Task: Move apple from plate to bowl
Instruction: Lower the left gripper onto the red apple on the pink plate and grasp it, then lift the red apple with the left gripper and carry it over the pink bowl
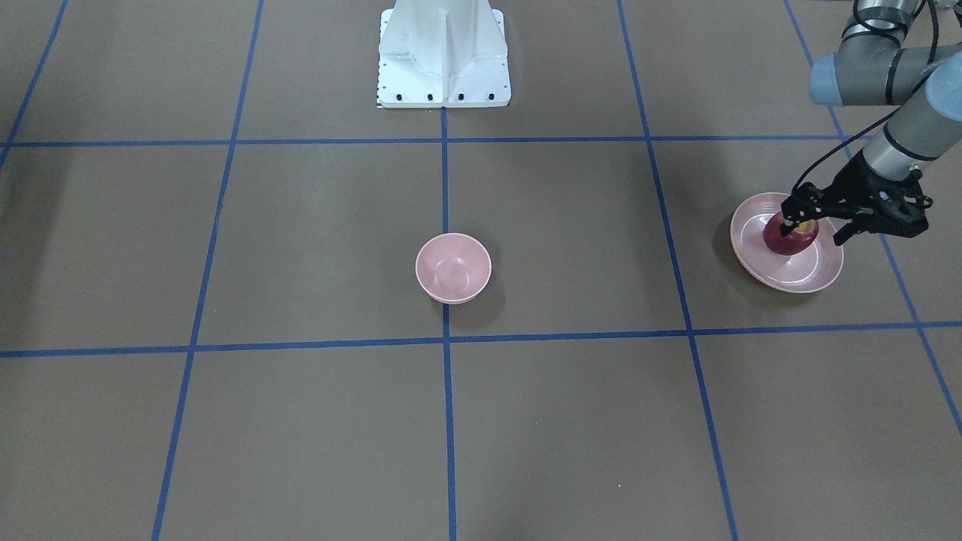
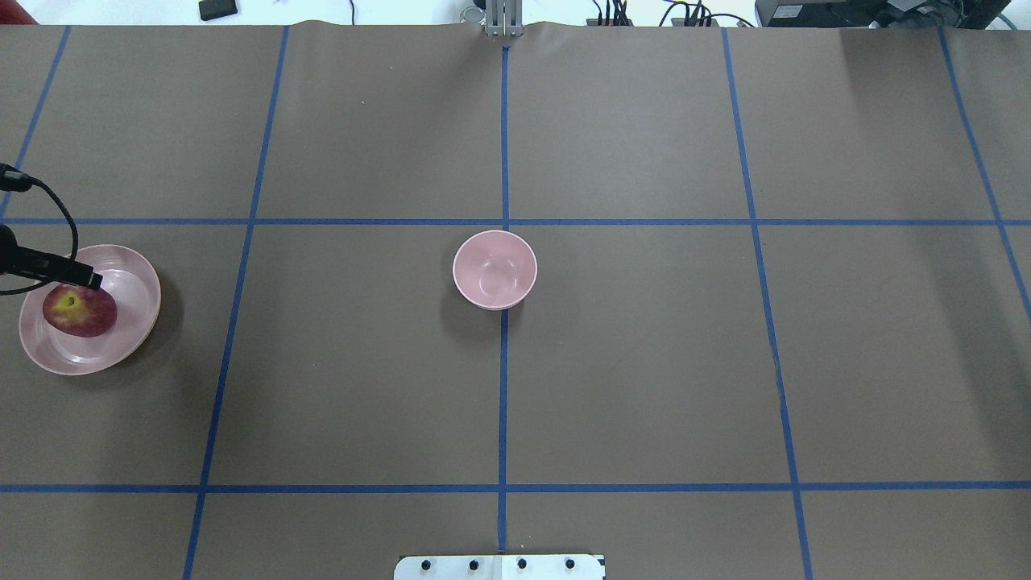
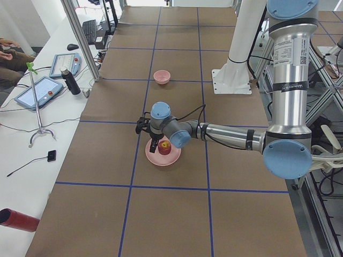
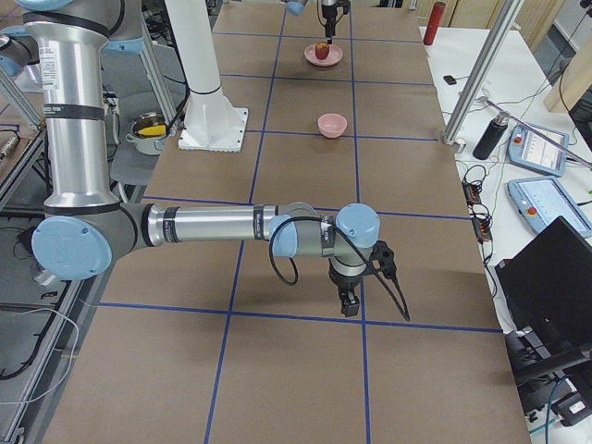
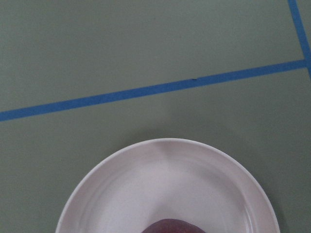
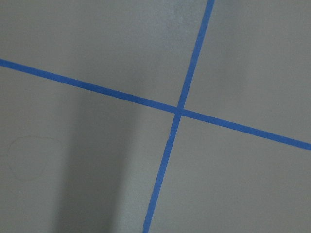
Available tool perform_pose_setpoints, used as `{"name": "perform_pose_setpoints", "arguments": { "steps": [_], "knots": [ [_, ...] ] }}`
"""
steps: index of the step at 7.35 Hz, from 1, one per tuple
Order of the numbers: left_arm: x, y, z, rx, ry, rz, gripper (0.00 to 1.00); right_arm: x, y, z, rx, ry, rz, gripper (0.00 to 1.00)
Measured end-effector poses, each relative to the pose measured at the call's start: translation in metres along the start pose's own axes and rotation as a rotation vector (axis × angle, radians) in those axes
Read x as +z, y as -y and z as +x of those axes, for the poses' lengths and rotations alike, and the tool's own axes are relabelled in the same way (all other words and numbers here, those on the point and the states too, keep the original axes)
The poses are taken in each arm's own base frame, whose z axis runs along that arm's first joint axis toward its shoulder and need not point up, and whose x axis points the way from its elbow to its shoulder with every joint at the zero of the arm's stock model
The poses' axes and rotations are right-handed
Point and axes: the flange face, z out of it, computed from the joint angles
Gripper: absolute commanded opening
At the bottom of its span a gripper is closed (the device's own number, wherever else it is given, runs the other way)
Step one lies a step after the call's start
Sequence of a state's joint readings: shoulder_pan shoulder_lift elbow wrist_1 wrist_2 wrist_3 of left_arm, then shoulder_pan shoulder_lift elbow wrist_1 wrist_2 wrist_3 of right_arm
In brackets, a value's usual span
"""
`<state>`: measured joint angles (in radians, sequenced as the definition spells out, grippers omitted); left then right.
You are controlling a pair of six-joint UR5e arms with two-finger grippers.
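The apple [image 1: 789,243] lies on the plate [image 1: 797,276], a little toward the robot's side of the plate's flat centre, with its yellow-green stem patch facing up. The left gripper [image 1: 812,234] hangs low over the plate with its jaws apart and nothing held between them. One fingertip [image 1: 786,225] is by the apple's side away from the robot, though whether it touches the skin cannot be told. The other finger stands out past the apple's side, over the plate's rim. The plate holds only the apple and rests on the brown table [image 1: 571,248] well apart from the bowl [image 1: 432,270], out toward the robot's left. The bowl stands upright and empty on the centre blue tape line [image 1: 445,188]. The right gripper [image 4: 349,305] hangs over the table well apart from the bowl, out toward the robot's right, near a crossing of tape lines. Whether its jaws are apart or together cannot be told.
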<state>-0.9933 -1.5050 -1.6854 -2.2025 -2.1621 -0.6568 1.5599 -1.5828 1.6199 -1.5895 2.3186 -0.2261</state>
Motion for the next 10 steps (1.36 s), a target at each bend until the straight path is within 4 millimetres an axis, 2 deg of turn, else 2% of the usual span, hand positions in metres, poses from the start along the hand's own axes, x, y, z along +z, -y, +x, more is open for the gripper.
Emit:
{"name": "perform_pose_setpoints", "arguments": {
  "steps": [3, 4, 5, 6, 8, 9, 10],
  "knots": [
    [0.024, -0.02, 0.006, 0.013, 0.036, -0.037, 0.98, 0.0, -0.01, 0.008, 0.017, -0.001, 0.0, 1.0],
    [0.029, -0.024, 0.006, 0.016, 0.04, -0.046, 0.76, 0.0, -0.01, 0.008, 0.018, -0.001, -0.001, 1.0],
    [0.031, -0.025, 0.007, 0.018, 0.042, -0.051, 0.28, 0.001, -0.01, 0.008, 0.019, -0.001, -0.002, 1.0],
    [0.032, -0.025, 0.008, 0.021, 0.042, -0.052, 0.0, 0.001, -0.011, 0.008, 0.02, 0.0, -0.002, 1.0],
    [0.024, -0.023, 0.014, 0.034, 0.029, -0.043, 0.0, 0.001, -0.011, 0.008, 0.022, 0.0, -0.003, 1.0],
    [0.011, -0.019, 0.027, 0.035, 0.013, -0.045, 0.0, 0.001, -0.011, 0.008, 0.023, 0.001, -0.003, 1.0],
    [-0.012, -0.008, 0.056, 0.021, 0.006, -0.065, 0.0, 0.002, -0.012, 0.009, 0.025, 0.001, -0.003, 1.0]
  ]
}}
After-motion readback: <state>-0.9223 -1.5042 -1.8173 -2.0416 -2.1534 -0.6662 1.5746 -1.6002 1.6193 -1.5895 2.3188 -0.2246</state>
